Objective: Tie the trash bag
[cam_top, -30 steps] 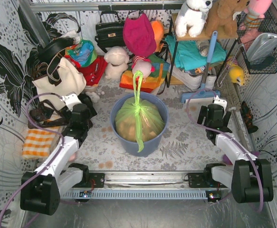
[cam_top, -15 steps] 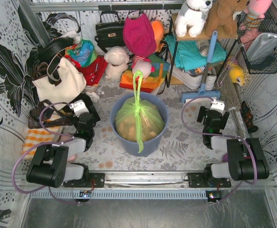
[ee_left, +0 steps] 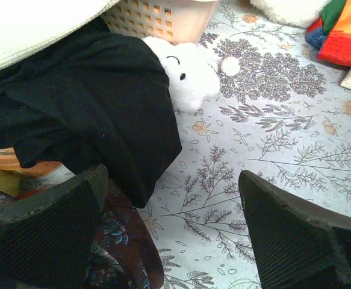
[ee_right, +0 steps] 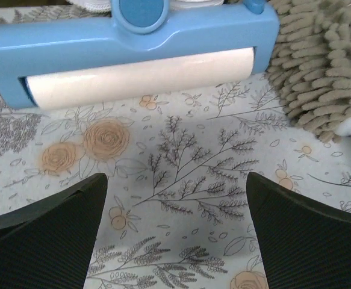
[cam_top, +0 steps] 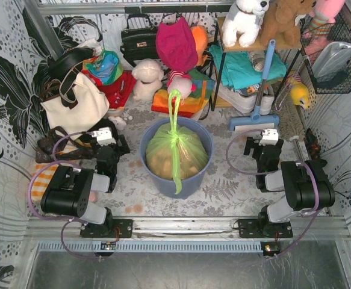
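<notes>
Your trash bag point(cam_top: 175, 152) sits inside the round blue-grey bin point(cam_top: 208, 146), filling it to the rim. It is thin, translucent light-green plastic, and you can see crumpled brown paper through its sides. The plastic is gathered to a tight neck over the middle of the bin, where it looks cinched into a knot. From that neck one twisted green strand runs out past the bin's far rim, and a second strand drapes over the bin's near rim and down its outer wall.

In the top view, your left gripper point(cam_top: 107, 143) is left of the bin, near it but not touching, with nothing between its fingers. Its wrist view shows the jaws spread wide over the flower-printed table cover point(ee_left: 271, 138), with a black cloth point(ee_left: 79, 114) and a small white plush toy point(ee_left: 187, 72) ahead of them.

Your right gripper point(cam_top: 264, 146) is right of the bin, also apart from it and from the bag. Its jaws stand wide and empty too, and its wrist view looks at a blue roller head point(ee_right: 133, 42) and a grey shaggy pad point(ee_right: 319, 66). The bag lies between the two grippers, and neither touches it.
</notes>
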`<control>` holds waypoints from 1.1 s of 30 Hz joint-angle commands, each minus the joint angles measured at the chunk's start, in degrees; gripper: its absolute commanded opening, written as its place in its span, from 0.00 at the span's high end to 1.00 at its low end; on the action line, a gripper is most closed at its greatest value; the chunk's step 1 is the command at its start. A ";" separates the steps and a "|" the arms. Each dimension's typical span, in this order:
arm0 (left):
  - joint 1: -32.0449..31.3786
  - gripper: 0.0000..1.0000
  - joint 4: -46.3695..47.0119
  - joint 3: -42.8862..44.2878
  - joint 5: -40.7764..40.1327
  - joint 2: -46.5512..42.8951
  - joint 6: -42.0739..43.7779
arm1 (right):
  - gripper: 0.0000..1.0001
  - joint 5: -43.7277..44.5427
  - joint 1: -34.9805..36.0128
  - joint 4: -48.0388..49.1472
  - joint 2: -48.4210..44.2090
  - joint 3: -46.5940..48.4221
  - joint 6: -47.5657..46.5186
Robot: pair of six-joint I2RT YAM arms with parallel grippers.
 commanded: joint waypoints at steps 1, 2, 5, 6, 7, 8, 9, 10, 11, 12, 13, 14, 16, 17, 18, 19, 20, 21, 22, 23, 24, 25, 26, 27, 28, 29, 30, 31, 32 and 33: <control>1.07 0.02 9.92 -0.23 3.90 1.03 0.91 | 0.03 -4.62 -0.60 7.40 1.55 -1.11 -1.16; 1.09 0.02 8.48 -0.07 3.80 0.49 0.73 | 0.03 -4.52 -0.61 6.77 1.43 -1.08 -1.02; 0.82 0.02 10.31 -0.72 2.87 0.69 1.13 | 0.03 -4.55 -0.63 6.60 1.46 -0.93 -0.90; 0.56 0.02 10.33 -0.90 2.34 0.62 1.14 | 0.03 -4.40 -0.73 5.77 1.22 -0.75 -0.70; 0.41 0.02 10.97 -1.12 1.89 0.75 1.33 | 0.03 -4.45 -0.92 6.32 1.44 -0.76 -0.59; 0.32 0.02 11.43 -1.25 1.71 0.81 1.42 | 0.03 -4.40 -0.98 5.95 1.44 -0.69 -0.40; 0.35 0.02 11.26 -1.19 1.68 0.75 1.32 | 0.03 -4.38 -1.11 5.67 1.26 -0.67 -0.19; 0.31 0.02 11.09 -1.14 1.68 0.75 1.20 | 0.03 -4.42 -1.13 6.18 1.49 -0.63 -0.36; 0.31 0.02 10.54 -0.94 1.84 0.82 1.03 | 0.03 -4.07 -1.32 5.74 1.33 -0.52 0.03; 0.45 0.02 10.17 -0.81 2.12 0.72 0.93 | 0.03 -3.88 -1.53 5.45 1.31 -0.50 0.38; 0.48 0.02 10.07 -0.75 2.20 0.62 0.89 | 0.03 -3.85 -1.61 5.80 1.42 -0.54 0.40; 0.48 0.02 10.23 -0.74 2.21 0.71 0.92 | 0.03 -3.85 -1.66 5.70 1.31 -0.53 0.46; 0.48 0.02 10.09 -0.69 2.21 0.70 0.89 | 0.03 -3.85 -1.66 5.78 1.38 -0.50 0.34; 0.53 0.02 9.79 -0.47 2.32 0.76 0.80 | 0.03 -3.85 -1.66 5.69 1.35 -0.52 0.43; 0.81 0.02 9.34 -0.24 2.72 0.86 0.65 | 0.03 -3.85 -1.66 5.75 1.35 -0.51 0.40; 0.96 0.02 9.08 -0.09 2.95 0.80 0.55 | 0.03 -3.90 -1.66 5.76 1.35 -0.59 0.40; 0.96 0.02 9.01 -0.06 2.98 0.86 0.53 | 0.03 -3.86 -1.65 5.79 1.37 -0.59 0.40; 1.02 0.02 9.03 -0.05 3.00 0.87 0.53 | 0.03 -3.87 -1.66 5.80 1.37 -0.56 0.40; 1.08 0.02 8.97 -0.07 3.05 0.91 0.49 | 0.03 -3.87 -1.66 5.76 1.36 -0.55 0.40; 1.28 0.02 8.81 0.04 3.22 0.89 0.38 | 0.03 -3.85 -1.66 5.78 1.41 -0.54 0.40; 1.43 0.02 8.82 0.08 3.48 0.87 0.27 | 0.03 -3.87 -1.66 5.80 1.39 -0.56 0.37; 1.45 0.02 8.78 0.05 3.48 0.83 0.27 | 0.03 -3.87 -1.66 5.73 1.35 -0.53 0.39; 1.49 0.02 8.75 0.03 3.57 0.82 0.27 | 0.03 -3.90 -1.66 5.77 1.42 -0.55 0.40; 1.53 0.02 8.78 -0.07 3.65 0.80 0.27 | 0.03 -3.91 -1.66 5.80 1.36 -0.50 0.37; 1.61 0.02 8.84 -0.01 3.74 0.78 0.23 | 0.03 -3.86 -1.66 5.76 1.40 -0.51 0.37; 1.62 0.02 8.81 0.00 3.74 0.80 0.22 | 0.03 -3.85 -1.66 5.79 1.36 -0.52 0.39; 1.62 0.02 8.78 0.05 3.86 0.80 0.26 | 0.03 -3.85 -1.66 5.67 1.36 -0.54 0.44; 1.62 0.02 8.77 0.06 3.88 0.78 0.27 | 0.03 -3.90 -1.66 5.65 1.35 -0.51 0.48; 1.62 0.02 8.70 0.08 3.95 0.78 0.27 | 0.03 -3.86 -1.66 5.62 1.35 -0.54 0.48; 1.70 0.02 8.62 0.06 4.11 0.78 0.19 | 0.03 -3.86 -1.66 5.67 1.35 -0.50 0.48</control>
